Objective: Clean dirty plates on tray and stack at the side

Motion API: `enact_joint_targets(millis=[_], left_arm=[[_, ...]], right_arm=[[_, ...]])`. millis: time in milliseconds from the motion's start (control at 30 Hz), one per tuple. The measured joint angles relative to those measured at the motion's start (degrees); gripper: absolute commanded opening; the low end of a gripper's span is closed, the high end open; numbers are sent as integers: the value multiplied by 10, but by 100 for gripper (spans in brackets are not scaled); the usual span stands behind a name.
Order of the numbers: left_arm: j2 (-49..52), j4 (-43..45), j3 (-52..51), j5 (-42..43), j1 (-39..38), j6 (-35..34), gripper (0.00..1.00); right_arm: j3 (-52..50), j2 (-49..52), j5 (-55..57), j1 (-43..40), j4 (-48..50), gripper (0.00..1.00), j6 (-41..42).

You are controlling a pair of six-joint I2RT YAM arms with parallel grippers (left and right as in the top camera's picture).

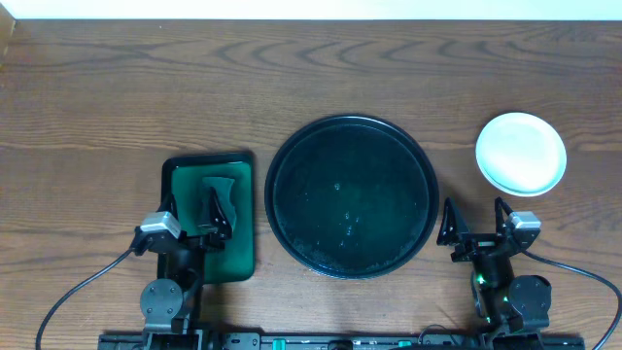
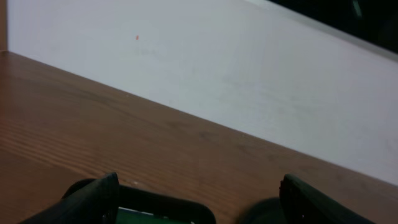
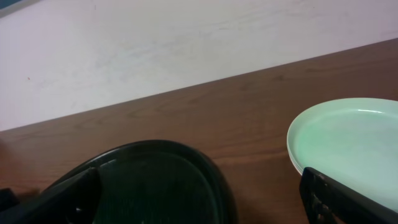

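Jaws gape wide and empty on both arms; the right gripper [image 1: 474,209] sits with the white plates [image 1: 521,153] just ahead to its right, the black tray [image 1: 351,196] at its left; the left gripper [image 1: 192,199] hangs above a green tray [image 1: 243,219].

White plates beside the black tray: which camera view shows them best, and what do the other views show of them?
The overhead view: the white plates appear as a whole round outline. The right wrist view shows the plates cut off by the frame edge. The left wrist view misses them.
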Motion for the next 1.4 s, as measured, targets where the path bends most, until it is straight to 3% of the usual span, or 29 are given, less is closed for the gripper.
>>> enact_joint_targets(millis=[233,1400], left_arm=[[1,-84,3,6,6,-25,82],[0,-87,4,9,6,-25,82]], right_arm=[[0,0,0,0,0,99,0],[0,0,0,0,0,99,0]])
